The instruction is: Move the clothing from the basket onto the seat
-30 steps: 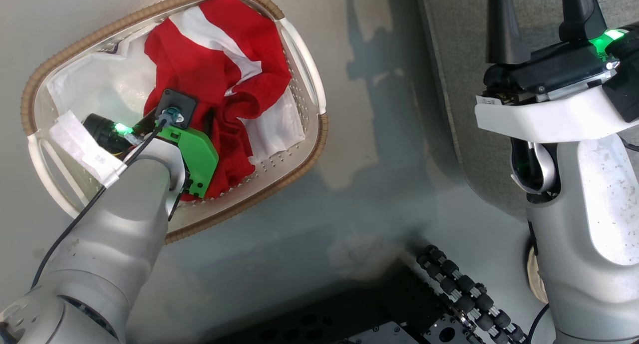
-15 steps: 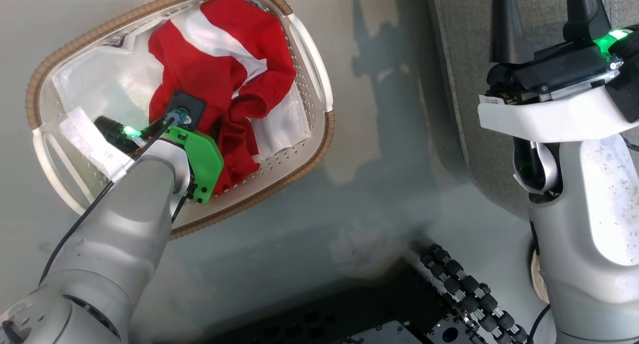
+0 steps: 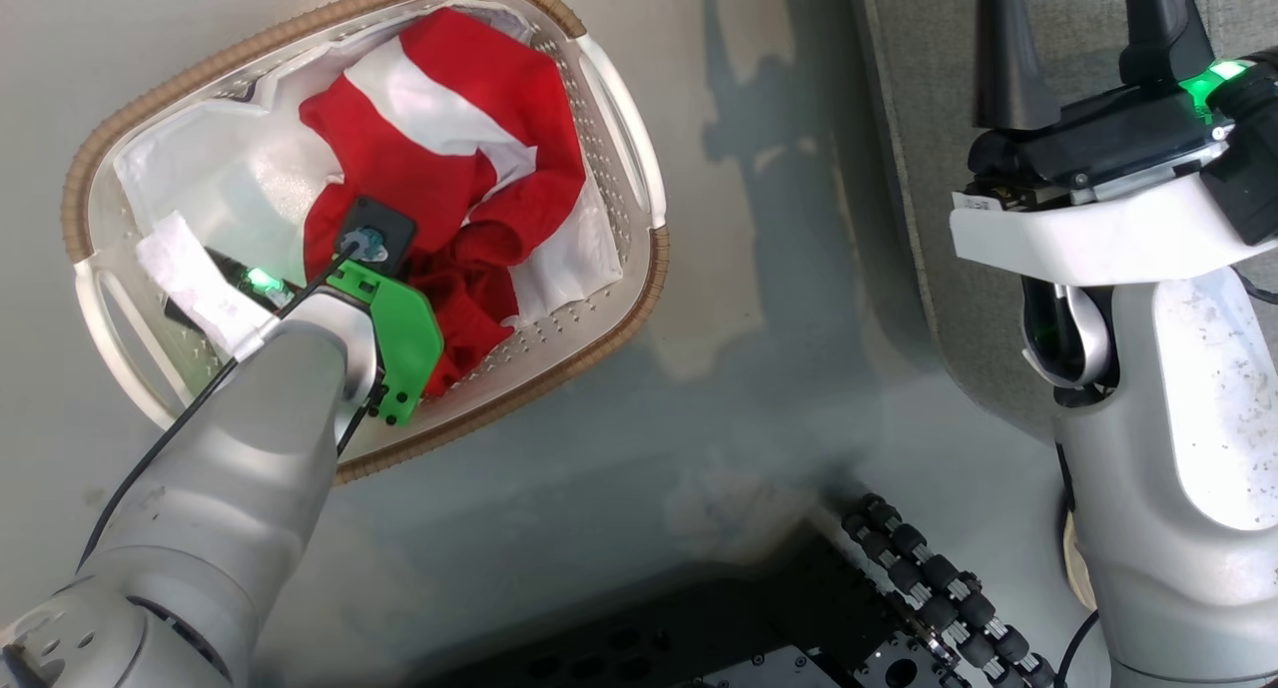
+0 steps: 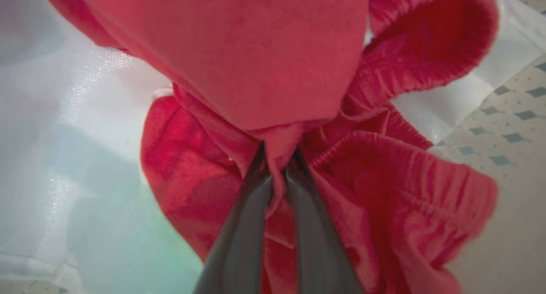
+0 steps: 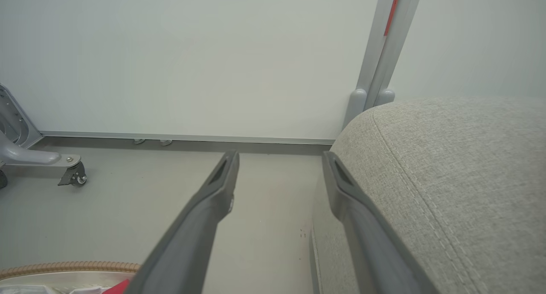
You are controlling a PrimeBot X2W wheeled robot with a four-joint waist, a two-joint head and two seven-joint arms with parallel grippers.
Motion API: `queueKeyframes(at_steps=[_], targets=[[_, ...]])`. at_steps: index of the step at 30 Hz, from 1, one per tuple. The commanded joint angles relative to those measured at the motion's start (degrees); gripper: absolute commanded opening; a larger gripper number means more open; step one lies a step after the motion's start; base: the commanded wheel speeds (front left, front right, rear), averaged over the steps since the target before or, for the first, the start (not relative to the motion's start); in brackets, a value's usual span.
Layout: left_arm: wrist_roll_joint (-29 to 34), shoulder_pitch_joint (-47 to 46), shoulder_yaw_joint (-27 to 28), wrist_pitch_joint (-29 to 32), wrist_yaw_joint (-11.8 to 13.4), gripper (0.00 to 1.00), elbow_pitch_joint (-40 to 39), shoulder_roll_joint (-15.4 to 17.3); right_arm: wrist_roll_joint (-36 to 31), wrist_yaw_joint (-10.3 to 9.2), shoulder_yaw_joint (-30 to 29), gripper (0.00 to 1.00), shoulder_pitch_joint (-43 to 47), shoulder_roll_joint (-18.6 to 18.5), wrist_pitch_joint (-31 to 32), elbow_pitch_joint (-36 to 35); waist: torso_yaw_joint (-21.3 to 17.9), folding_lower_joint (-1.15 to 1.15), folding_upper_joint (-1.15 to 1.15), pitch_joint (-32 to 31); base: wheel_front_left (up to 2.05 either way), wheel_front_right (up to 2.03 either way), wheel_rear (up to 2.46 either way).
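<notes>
The red clothing (image 3: 449, 159) with white panels lies bunched in the cream basket (image 3: 609, 129), which stands on the floor at the upper left of the head view. My left arm reaches down into the basket. In the left wrist view my left gripper (image 4: 278, 151) is shut on a fold of the red clothing (image 4: 256, 50), pinched between both fingertips. My right gripper (image 3: 1083, 29) stands open over the edge of the grey seat (image 3: 919, 219). It is also open in the right wrist view (image 5: 280, 157), beside the seat's rounded corner (image 5: 448, 179).
A white liner sheet (image 3: 230, 179) covers the basket's bottom under the clothing. Bare grey floor lies between basket and seat. My dark base with a roller chain (image 3: 929, 588) is at the bottom. A wall, a grey post (image 5: 384, 50) and a castor leg (image 5: 72, 174) stand beyond.
The left gripper has closed on the red fabric, and its wrist has turned and shifted a little sideways. The head view has shifted a little. The right arm has stayed put.
</notes>
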Motion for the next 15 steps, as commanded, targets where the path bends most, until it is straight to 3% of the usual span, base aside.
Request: queueKeyframes(at_steps=[1, 15], targets=[[-0.4, 0.8, -0.2, 0.2, -0.2, 0.00, 0.2, 0.8, 0.2, -0.08, 0.1, 1.00, -0.1, -0.2, -0.1, 0.3, -0.2, 0.00, 0.00, -0.2, 0.00, 0.00, 0.00], [-3.7, 4.2, -2.3, -7.0, -0.3, 0.00, -4.0, 2.0, 1.5, -0.08, 1.6, 1.00, 1.1, -0.2, -0.1, 3.5, -0.3, 0.00, 0.00, -7.9, 0.00, 0.00, 0.00]])
